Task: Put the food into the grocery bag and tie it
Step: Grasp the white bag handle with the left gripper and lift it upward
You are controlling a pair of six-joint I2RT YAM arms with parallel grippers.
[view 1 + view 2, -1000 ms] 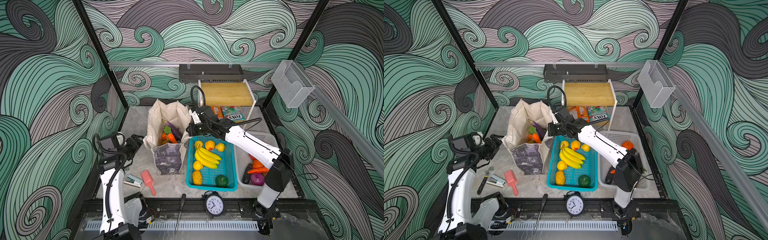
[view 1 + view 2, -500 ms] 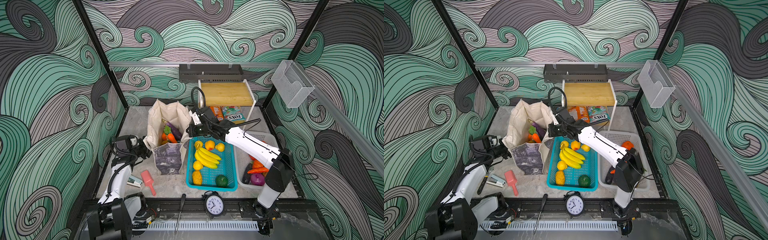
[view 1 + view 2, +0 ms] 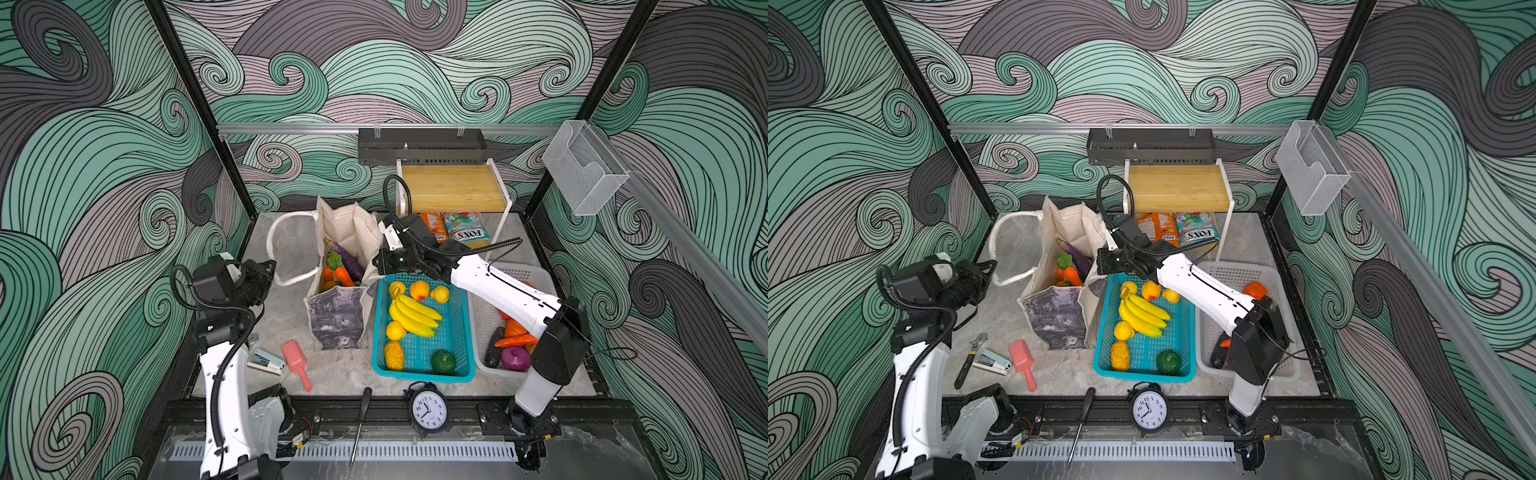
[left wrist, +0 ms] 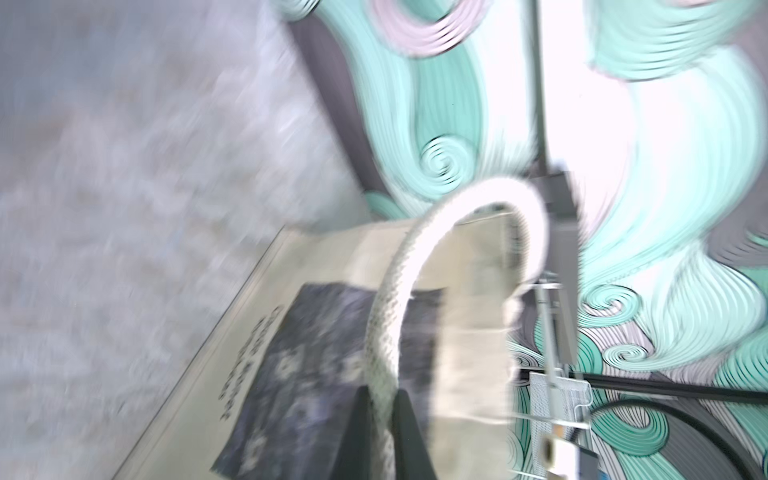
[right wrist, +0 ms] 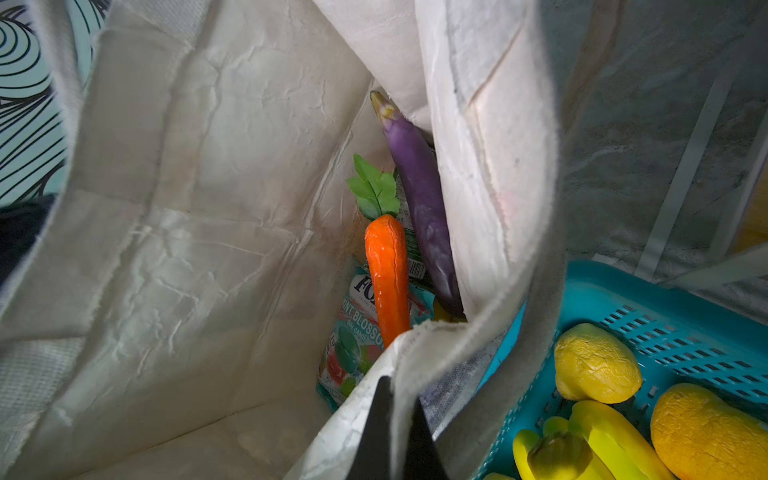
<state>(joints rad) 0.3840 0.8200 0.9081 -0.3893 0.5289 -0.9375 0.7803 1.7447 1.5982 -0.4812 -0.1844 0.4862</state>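
Pinching the cream handle point(image 4: 419, 245) in the left gripper point(image 4: 380, 397), jaws closed on the strap, out left of the grocery bag point(image 3: 336, 320). Clamping the bag's right rim in the right gripper point(image 5: 397, 401), closed on fabric. Inside the upright mid-table bag: carrot point(image 5: 388, 274), eggplant point(image 5: 419, 208), snack packet point(image 5: 353, 345). Just right of it, teal basket point(image 3: 422, 377) holding bananas point(image 3: 413, 316).

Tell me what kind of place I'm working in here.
Likely a staged robot test cell, not a real shop: swirl-printed walls enclose a marble-look tabletop, with toy bananas in a teal basket.
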